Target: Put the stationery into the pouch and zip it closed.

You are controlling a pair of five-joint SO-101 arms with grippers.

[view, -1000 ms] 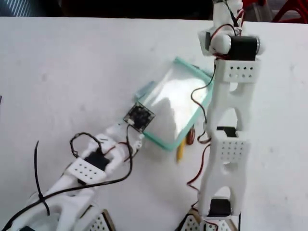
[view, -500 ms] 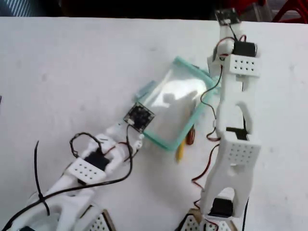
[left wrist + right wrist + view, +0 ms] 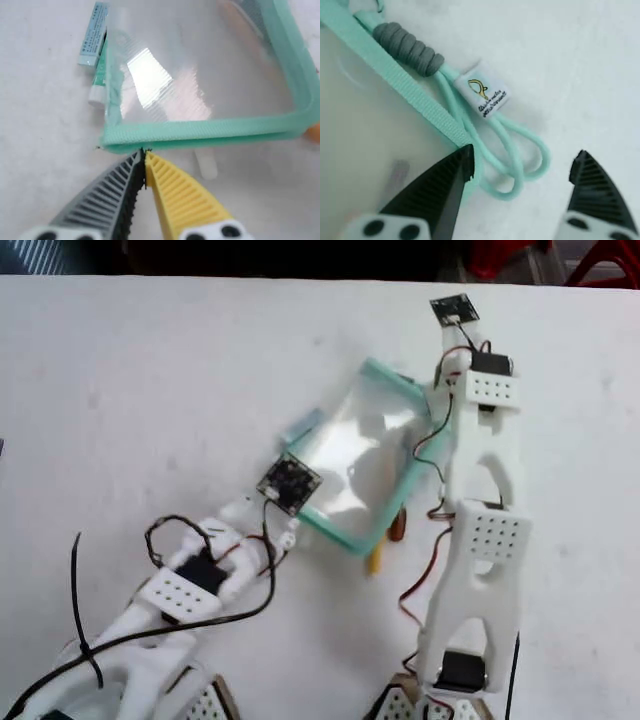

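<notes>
Mint-edged and clear, the pouch (image 3: 385, 376) lay on the white desk (image 3: 150, 370) between the arms, the left pincer (image 3: 143, 153) closed tight with its tips against one hem, the right pincer (image 3: 524, 155) spread wide astride the zip's cord loop (image 3: 542, 154).

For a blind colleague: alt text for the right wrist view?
The right gripper is open either side of a mint cord loop on a white table. The cord has a grey knot and a tag, beside the pouch.
</notes>
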